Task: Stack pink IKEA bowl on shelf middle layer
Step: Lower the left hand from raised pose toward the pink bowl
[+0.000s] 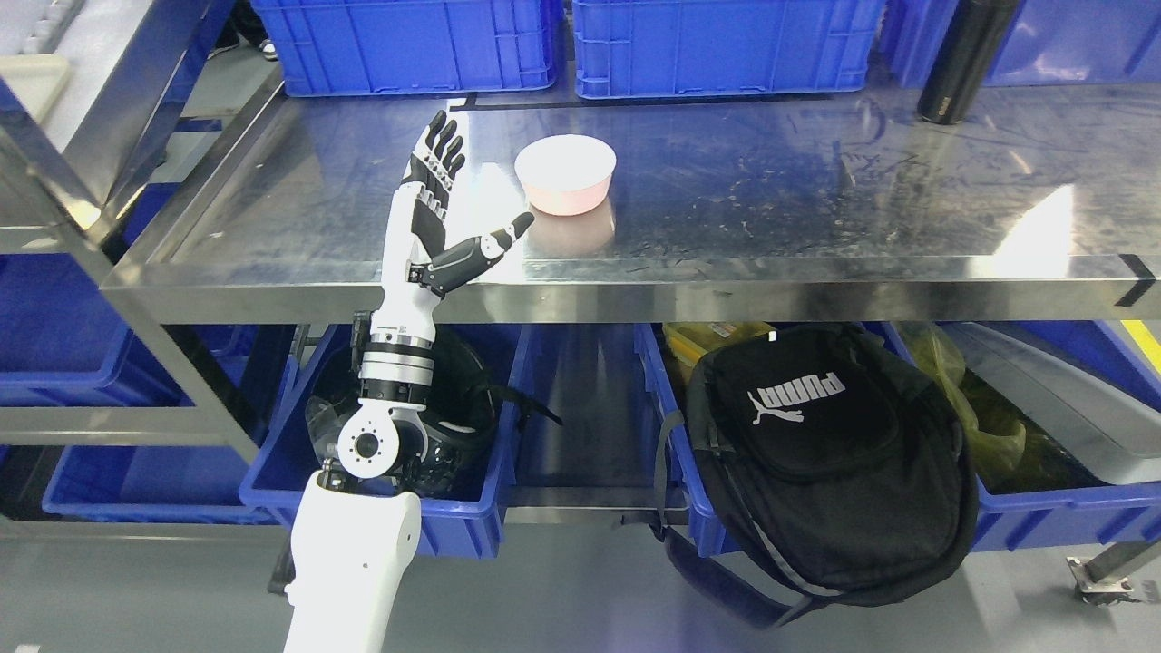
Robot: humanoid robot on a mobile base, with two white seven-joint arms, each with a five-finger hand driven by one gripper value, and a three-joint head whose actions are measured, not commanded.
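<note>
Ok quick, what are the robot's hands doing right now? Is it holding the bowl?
Left robot hand: open, fingers spread, holding nothing, just left of the pink bowl on the shelf.
Right robot hand: not in view.

3 blue crates [562, 41] at the back, black bottle [963, 59] beside them — black backpack [830, 453] below.

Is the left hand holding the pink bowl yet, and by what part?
No. The left hand is open, beside the pink bowl on the shelf, holding nothing.
</note>
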